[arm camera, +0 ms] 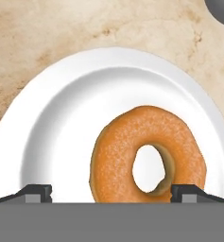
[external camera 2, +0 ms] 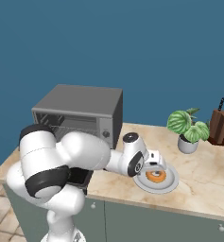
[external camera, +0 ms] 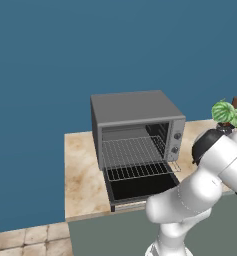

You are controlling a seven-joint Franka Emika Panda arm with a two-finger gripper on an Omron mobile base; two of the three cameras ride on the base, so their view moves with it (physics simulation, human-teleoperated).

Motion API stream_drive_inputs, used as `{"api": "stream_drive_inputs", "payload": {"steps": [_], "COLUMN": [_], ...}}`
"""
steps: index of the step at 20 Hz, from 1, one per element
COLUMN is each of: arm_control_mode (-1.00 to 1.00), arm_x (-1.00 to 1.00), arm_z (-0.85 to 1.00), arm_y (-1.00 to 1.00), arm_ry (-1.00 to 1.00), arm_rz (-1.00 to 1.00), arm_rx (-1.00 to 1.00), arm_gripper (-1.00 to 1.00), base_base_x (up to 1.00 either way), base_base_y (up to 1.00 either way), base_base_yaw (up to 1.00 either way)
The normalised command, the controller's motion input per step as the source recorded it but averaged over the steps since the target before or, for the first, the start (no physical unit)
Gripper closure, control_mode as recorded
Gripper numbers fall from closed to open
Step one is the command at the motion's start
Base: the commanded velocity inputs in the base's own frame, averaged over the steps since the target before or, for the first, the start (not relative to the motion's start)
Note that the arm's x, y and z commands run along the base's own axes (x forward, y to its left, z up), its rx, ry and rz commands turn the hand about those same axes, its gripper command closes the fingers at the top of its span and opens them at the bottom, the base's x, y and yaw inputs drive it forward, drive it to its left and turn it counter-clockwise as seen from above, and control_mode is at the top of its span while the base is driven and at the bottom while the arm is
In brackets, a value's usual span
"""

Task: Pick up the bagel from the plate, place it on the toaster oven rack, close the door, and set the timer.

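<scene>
The gripper [arm camera: 111, 191] stood wide open directly above the plate [arm camera: 52, 127], holding nothing. Its 2 fingertips [arm camera: 35, 191] showed far apart at the bottom of the hand view, and the bagel [arm camera: 149, 156] lay between them but toward the right tip rather than centred. In the right base view the hand [external camera 2: 153, 160] hung over the plate [external camera 2: 172, 182] at the counter's [external camera 2: 203, 175] front edge, with the bagel [external camera 2: 156, 176] beneath it.

The step in hand was judged to be the descent for the pick. To do it well, the hand should shift toward the bagel's centre before dropping, so that both tips clear the ring's outer edge; closing should stop on contact, as bread would likely compress.

The bagel was an orange-brown ring with a grainy crust and an oval hole. The plate was smooth, white and shallow with a raised rim. The counter was mottled beige stone.

The oven [external camera: 135, 125] was a grey box; its door [external camera: 140, 186] lay open and the wire rack [external camera: 135, 157] was drawn forward.
</scene>
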Motion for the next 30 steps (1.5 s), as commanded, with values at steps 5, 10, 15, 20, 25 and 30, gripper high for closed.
{"api": "stream_drive_inputs", "payload": {"steps": [5, 10, 15, 20, 25, 30], "arm_control_mode": [-1.0, -1.0, -1.0, -1.0, -1.0, -1.0], "arm_x": [0.09, 0.12, 0.07, 0.0, 0.0, 0.0], "arm_z": [-0.01, 0.0, -0.09, -0.23, -0.21, -0.16], "arm_y": [-0.05, -0.04, 0.0, -0.1, -0.11, 0.0], "arm_ry": [-0.06, -0.06, -0.01, 0.0, 0.0, 0.0], "arm_rz": [0.0, 0.0, 0.0, 0.0, 0.0, 0.0], "arm_rx": [-0.02, -0.03, -0.03, 0.0, 0.0, 0.0], "arm_gripper": [-1.0, -1.0, -1.0, -1.0, -1.0, 1.0], "base_base_x": [0.0, 0.0, 0.0, 0.0, 0.0, 0.0], "base_base_y": [0.0, 0.0, 0.0, 0.0, 0.0, 0.0], "base_base_yaw": [0.0, 0.0, 0.0, 0.0, 0.0, 0.0]}}
